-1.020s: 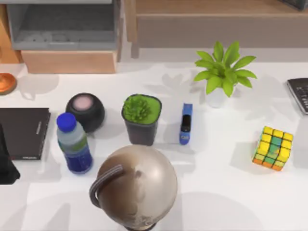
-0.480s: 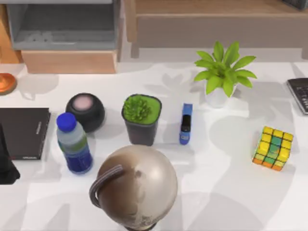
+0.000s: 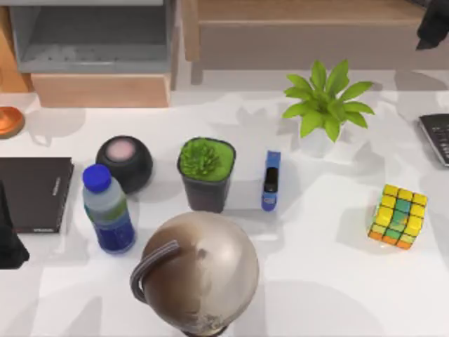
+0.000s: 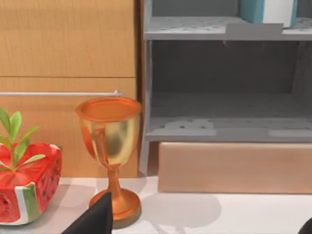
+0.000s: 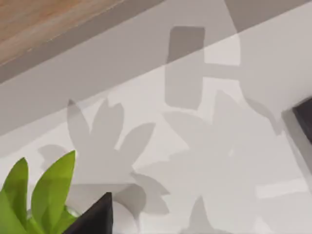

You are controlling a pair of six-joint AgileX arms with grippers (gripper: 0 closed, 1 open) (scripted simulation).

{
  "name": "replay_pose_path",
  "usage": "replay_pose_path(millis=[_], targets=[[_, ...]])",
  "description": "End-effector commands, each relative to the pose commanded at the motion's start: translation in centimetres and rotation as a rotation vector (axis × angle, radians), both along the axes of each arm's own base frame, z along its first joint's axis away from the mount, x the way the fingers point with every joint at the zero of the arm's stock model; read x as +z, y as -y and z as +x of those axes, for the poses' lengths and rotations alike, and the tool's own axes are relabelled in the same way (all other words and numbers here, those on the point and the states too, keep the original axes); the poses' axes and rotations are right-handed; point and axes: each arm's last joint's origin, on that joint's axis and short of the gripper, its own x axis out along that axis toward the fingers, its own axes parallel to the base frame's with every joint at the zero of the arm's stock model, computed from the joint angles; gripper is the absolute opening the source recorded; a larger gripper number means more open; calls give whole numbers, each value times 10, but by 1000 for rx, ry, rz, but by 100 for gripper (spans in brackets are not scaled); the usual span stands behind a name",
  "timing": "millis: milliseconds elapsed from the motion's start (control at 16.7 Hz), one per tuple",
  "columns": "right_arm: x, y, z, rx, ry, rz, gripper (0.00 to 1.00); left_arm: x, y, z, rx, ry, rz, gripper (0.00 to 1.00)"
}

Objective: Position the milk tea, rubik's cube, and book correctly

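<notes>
White tabletop (image 3: 330, 281) lies bare around the rubik's cube (image 3: 398, 216) near its right edge; grippers' grip unreadable.

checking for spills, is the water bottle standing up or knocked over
Upright: in the top view the water bottle stands on the table, blue cap up.

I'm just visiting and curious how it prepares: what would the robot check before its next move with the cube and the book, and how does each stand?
1. Rubik's cube resting on the table, free of neighbours: ok.
2. Space around cube for a grab from above: ok.
3. Right pincer near the cube: not ok, it sits at the far right corner.
4. Black book flat on the table at the left: looks ok.
5. Milk tea located: cannot tell.
6. Left pincer at the left edge, open or shut: cannot tell.
</notes>
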Motion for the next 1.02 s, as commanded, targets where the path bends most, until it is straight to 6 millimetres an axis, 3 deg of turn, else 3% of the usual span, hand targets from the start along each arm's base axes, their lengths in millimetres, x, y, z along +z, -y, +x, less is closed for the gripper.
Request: replay_pose_path(millis=[240,420,600,900,1020], targets=[[-16,-56,-38,7,-341,-73,100,0,0,0,0,0,0,100],[-33,-81,-64,13,-521,-156,100,0,0,0,0,0,0,100],[-41,-89,-74,16,-584,-191,100,0,0,0,0,0,0,100],[-41,-88,-73,14,-580,-187,100,0,0,0,0,0,0,100],[-51,-89,-73,16,-584,-191,100,0,0,0,0,0,0,100]])
